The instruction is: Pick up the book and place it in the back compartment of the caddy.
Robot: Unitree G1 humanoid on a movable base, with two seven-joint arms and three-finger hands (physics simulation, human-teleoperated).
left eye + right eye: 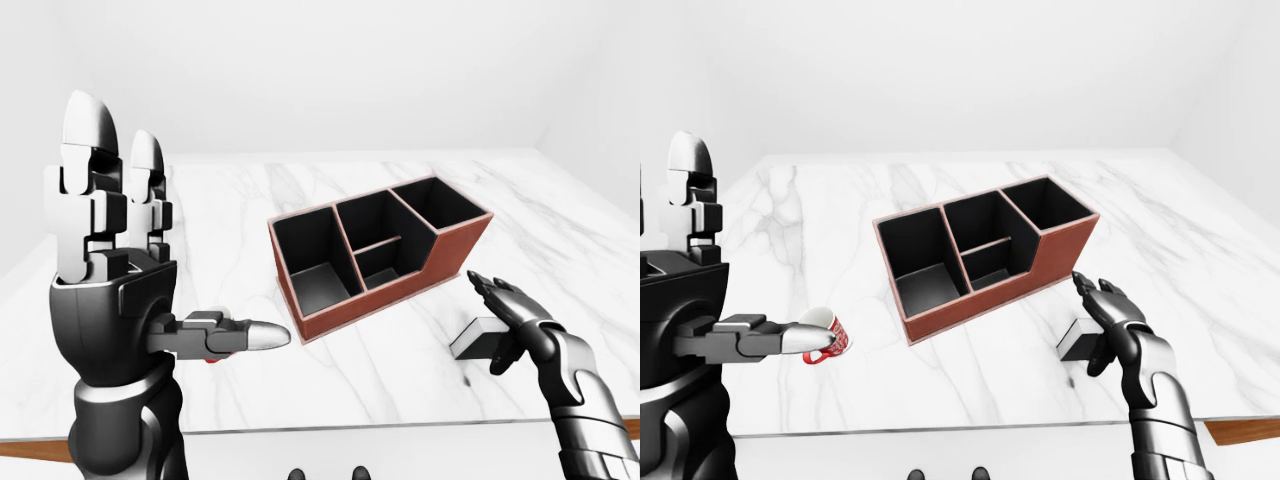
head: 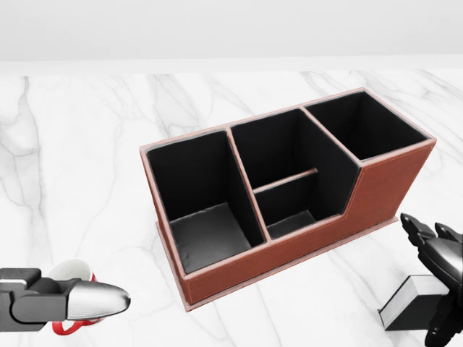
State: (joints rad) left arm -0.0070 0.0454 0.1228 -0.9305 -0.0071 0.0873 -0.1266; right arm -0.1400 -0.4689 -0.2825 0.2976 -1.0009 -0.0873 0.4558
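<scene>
One dark rectangular book with white page edges (image 2: pixel 409 305) stands upright on the white marble tabletop (image 2: pixel 87 159), at 4 o'clock of the one brown leather caddy with four black-lined compartments (image 2: pixel 289 189), all empty. Right hand (image 1: pixel 1110 318) is over the book, fingers spread, gripping nothing. Left hand (image 1: pixel 105 290) is raised, fingers straight, empty. One white mug with red pattern (image 1: pixel 826 337) at 8 o'clock of caddy; its print is unreadable.
</scene>
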